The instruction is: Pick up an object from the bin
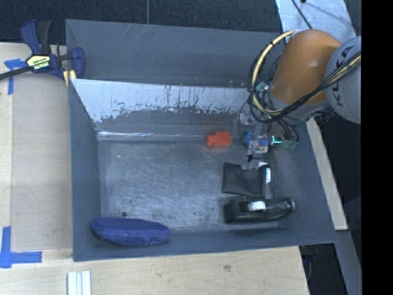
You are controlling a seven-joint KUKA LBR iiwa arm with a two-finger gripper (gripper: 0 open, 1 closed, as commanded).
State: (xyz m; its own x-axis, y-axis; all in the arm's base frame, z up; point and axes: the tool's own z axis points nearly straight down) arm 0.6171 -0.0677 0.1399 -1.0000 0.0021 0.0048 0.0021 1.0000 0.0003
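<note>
Grey bin (pixel 83 183), contents and status.
- Gripper (pixel 258 155): near the right wall, over the black flat square item (pixel 241 180); open or closed cannot be told; nothing seen held.
- Orange block (pixel 219 141): by the back wall.
- Black tool with white label (pixel 258 209): front-right corner.
- Blue oblong (pixel 130 231): front-left corner.
- Judged: grasp and lift remain.

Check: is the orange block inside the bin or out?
Inside: the orange block rests on the bin floor by the far wall.

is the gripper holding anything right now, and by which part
It cannot be told. The gripper is right above the flat black piece on the right side of the bin, but no grip on it is visible.
</note>
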